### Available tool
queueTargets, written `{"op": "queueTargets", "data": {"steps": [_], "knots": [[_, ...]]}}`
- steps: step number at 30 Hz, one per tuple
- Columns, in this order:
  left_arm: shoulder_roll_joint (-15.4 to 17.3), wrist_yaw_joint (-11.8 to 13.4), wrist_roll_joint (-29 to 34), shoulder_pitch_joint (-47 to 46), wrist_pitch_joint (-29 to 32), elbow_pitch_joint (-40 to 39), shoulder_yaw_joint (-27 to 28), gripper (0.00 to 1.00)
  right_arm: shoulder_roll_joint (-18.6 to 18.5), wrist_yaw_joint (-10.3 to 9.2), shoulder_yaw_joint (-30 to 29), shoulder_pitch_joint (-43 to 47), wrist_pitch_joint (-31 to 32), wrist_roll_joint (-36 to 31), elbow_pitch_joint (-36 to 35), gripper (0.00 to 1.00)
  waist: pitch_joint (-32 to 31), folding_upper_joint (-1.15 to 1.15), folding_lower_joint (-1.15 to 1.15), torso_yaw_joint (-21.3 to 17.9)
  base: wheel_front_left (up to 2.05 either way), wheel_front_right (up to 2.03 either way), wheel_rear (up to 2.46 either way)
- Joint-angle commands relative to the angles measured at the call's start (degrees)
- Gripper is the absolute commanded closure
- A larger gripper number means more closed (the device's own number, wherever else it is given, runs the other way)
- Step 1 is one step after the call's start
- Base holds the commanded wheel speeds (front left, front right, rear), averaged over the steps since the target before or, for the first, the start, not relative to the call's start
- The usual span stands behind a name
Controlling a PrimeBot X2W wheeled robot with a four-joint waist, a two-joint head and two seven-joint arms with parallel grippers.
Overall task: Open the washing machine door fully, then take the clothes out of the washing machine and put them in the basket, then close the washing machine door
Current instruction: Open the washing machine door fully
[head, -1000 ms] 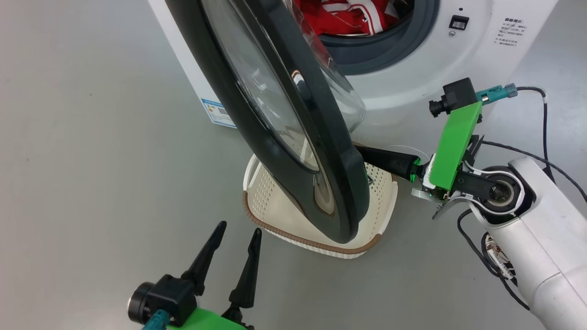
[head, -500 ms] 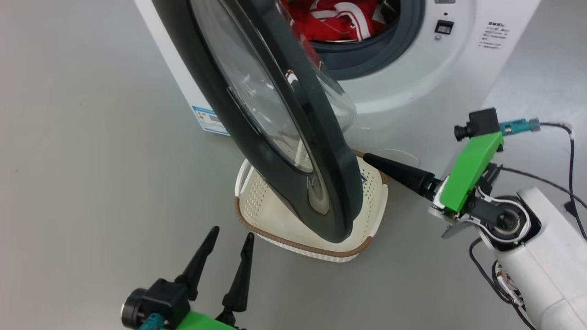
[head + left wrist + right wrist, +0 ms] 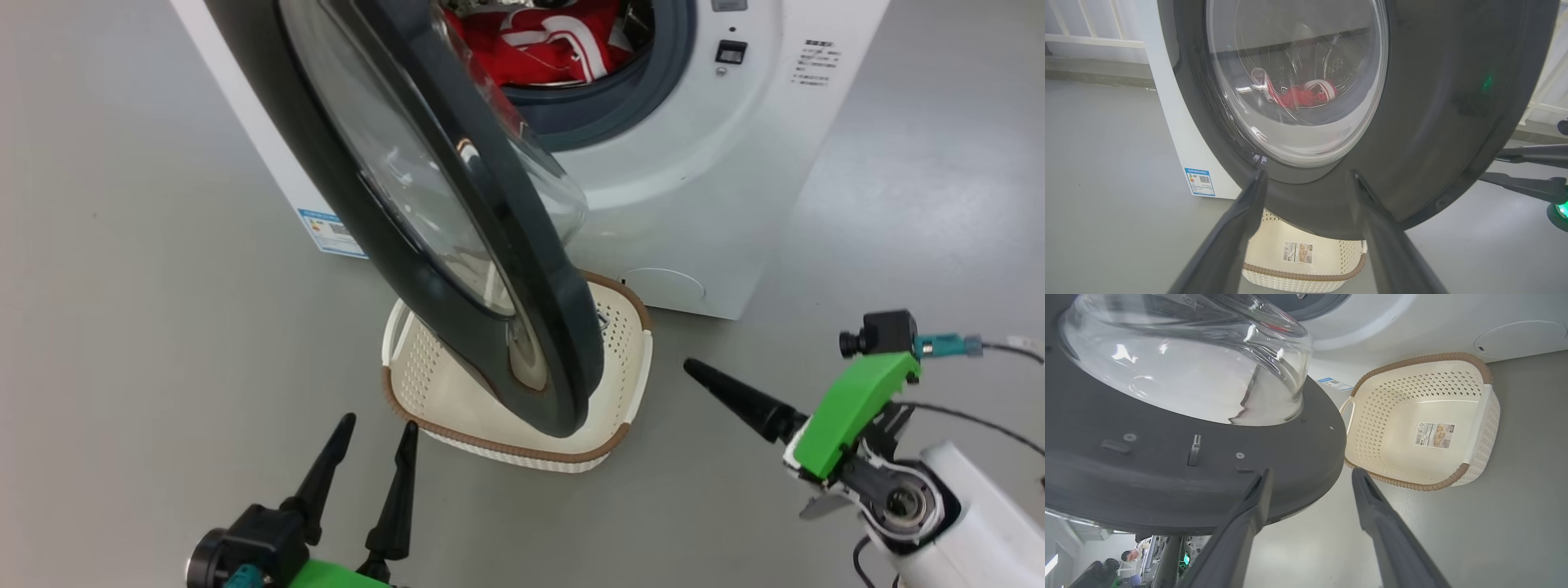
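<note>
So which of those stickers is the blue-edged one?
The sticker low on the side of the washing machine. The label inside the basket is beige, and the print on the machine's front is plain dark text.

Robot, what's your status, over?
Left hand open, right hand open, both empty. Door partly open, by basket. Clothes inside washing machine, door between them and left hand.
</note>
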Motion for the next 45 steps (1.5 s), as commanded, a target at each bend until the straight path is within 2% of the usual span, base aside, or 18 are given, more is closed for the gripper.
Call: {"op": "queueTargets", "data": {"steps": [1,10,15,24,28,29,36,41,44,45], "knots": [[0.45,-0.35,0.64,0.13,-0.7,-1.07,2.1,0.0,-0.53,0.45,0.77,0.85,-0.73,-0.68,-1.63,0.0,0.01,0.0,0.0,-0.57,0.0,0.0,0.0],[0.45,-0.49,0.86,0.19,-0.7,-0.5,3.33,0.0,-2.54,0.45,2.2,8.19,-8.68,-2.24,-2.55,0.0,-0.19,0.0,0.0,-1.87,0.0,0.0,0.0],[0.45,-0.59,0.99,0.38,-0.7,-0.29,3.99,0.0,-3.76,0.45,3.48,10.94,-15.23,-4.84,-3.27,0.0,-0.4,0.0,0.0,-2.55,0.0,0.0,0.0],[0.45,-0.79,1.26,0.52,-0.7,-0.04,4.58,0.0,-7.08,0.45,8.89,12.29,-31.18,-15.44,-0.46,0.0,-0.63,0.0,0.0,-3.32,0.0,0.0,0.0],[0.45,-0.79,1.31,0.67,-0.7,0.03,4.73,0.0,-7.11,0.45,8.63,12.18,-34.61,-20.61,2.0,0.0,-0.68,0.0,0.0,-3.55,0.0,0.0,0.0],[0.45,-0.76,1.32,0.69,-0.7,0.01,4.79,0.0,-6.97,0.45,8.01,12.19,-34.82,-22.56,2.64,0.0,-0.64,0.0,0.0,-3.62,0.0,0.0,0.0],[0.45,-0.73,1.39,0.67,-0.7,-0.02,5.15,0.0,-0.4,0.45,-8.35,16.4,-34.94,-38.62,-0.69,0.0,-0.54,0.0,0.0,-3.93,0.0,0.0,0.0],[0.45,-0.76,1.38,0.71,-0.7,0.06,5.24,0.0,4.66,0.45,-16.61,20.31,-34.94,-50.73,-5.25,0.0,-0.69,0.0,0.0,-3.88,0.0,0.0,0.0],[0.45,-0.73,1.47,0.75,-0.7,0.05,5.23,0.0,7.67,0.45,-21.36,22.12,-34.95,-56.57,-8.57,0.0,-0.83,0.0,0.0,-3.82,0.0,0.0,0.0],[0.45,-0.73,1.47,0.75,-0.7,0.05,5.23,0.0,7.67,0.45,-21.36,22.12,-34.95,-56.57,-8.57,0.0,-0.83,0.0,0.0,-3.82,0.0,0.0,0.0]]}}
